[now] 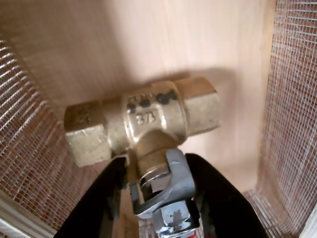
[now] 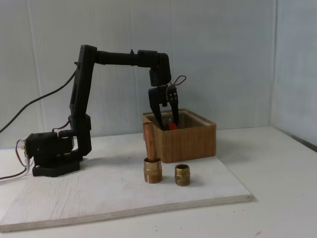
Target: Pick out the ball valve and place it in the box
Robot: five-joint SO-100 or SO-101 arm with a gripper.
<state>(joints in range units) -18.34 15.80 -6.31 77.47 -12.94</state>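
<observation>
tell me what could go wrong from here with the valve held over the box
1. The gripper holds the ball valve only by its stem near the nut, with the heavy brass body hanging free; it may twist or slip out early.
2. The valve sits inside the box close to the mesh-lined walls, so the body or the red handle could snag when released or as the gripper withdraws.
3. The copper pipe fitting stands right beside the box; a low retreat might knock it over.

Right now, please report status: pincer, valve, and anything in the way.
Pincer shut on valve, lowered inside box. Valve not yet released. Pipe fitting and short nipple stand in front of box, apart from it.
</observation>
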